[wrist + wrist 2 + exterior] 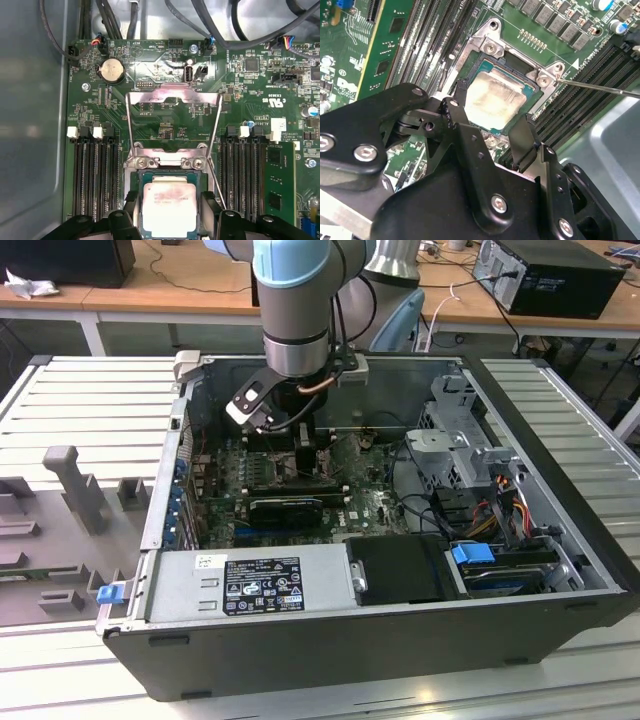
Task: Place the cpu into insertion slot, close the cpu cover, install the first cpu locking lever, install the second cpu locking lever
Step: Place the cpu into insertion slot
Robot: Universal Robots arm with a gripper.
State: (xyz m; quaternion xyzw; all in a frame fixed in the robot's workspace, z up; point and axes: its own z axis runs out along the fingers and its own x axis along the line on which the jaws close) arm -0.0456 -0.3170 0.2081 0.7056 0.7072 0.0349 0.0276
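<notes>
My fingers (455, 112) stand parted, one either side of the cpu (495, 102), which lies in the insertion slot (546, 80) between them — light, stiff, fragile, so I'd hold only its edges.

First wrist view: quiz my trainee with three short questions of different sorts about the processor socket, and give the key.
1. True or false: the cpu lies in the insertion slot.
2. The cpu cover is: A) shut over the chip; B) swung open; C) lying outside the case.
3. Fill in: the gripper is nearest to the ____.
Key: 1 true; 2 B; 3 cpu.
</notes>
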